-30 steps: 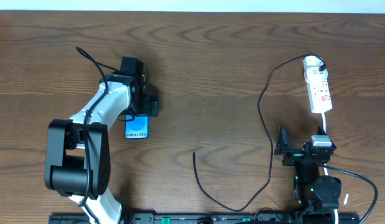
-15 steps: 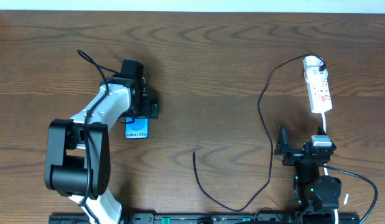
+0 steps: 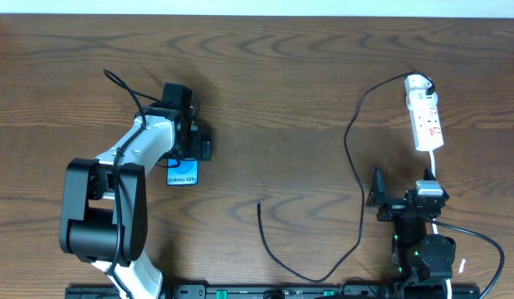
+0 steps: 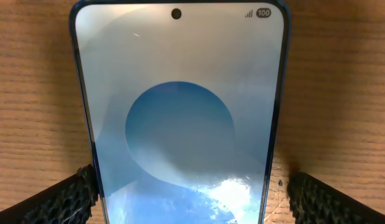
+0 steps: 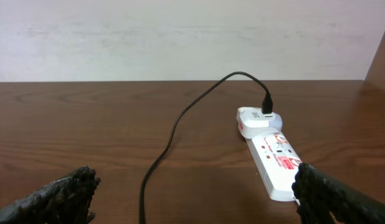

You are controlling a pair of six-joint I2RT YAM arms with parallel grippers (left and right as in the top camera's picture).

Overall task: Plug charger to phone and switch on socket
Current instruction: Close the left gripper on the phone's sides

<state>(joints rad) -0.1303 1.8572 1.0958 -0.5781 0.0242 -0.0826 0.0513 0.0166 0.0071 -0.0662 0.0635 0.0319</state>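
The phone (image 3: 183,173) lies flat on the table, blue screen up, and fills the left wrist view (image 4: 180,118). My left gripper (image 3: 193,151) hangs low over its far end, open; its fingertips (image 4: 55,202) stand either side of the phone (image 4: 191,205), not closed on it. The charger, a thin black cable (image 3: 361,218), runs from the adapter in the socket (image 3: 426,116) down to a free tip (image 3: 258,203) on bare table. My right gripper (image 3: 403,193) is held open above the table near the front edge, facing the socket (image 5: 274,163) and the cable (image 5: 173,134), holding nothing.
A white cord (image 3: 436,170) leaves the socket's near end and runs past the right arm's base. A pale wall (image 5: 180,37) stands behind the table's far edge. Brown wood tabletop (image 3: 273,108) lies between the two arms.
The left gripper has crept slightly toward the table's front over the phone. The right arm, cable and socket have not moved.
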